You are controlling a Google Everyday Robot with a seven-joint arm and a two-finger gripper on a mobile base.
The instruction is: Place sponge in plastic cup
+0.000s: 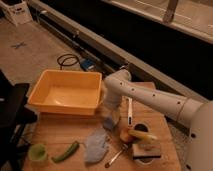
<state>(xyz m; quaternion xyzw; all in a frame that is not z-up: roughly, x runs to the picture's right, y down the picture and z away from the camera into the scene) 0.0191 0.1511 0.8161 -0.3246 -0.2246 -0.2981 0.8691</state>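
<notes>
Tub [65,107] — glossy plastic; table [60,136] — matt wood.

Pale green plastic cup [37,152], yellow tub [64,107]
</notes>
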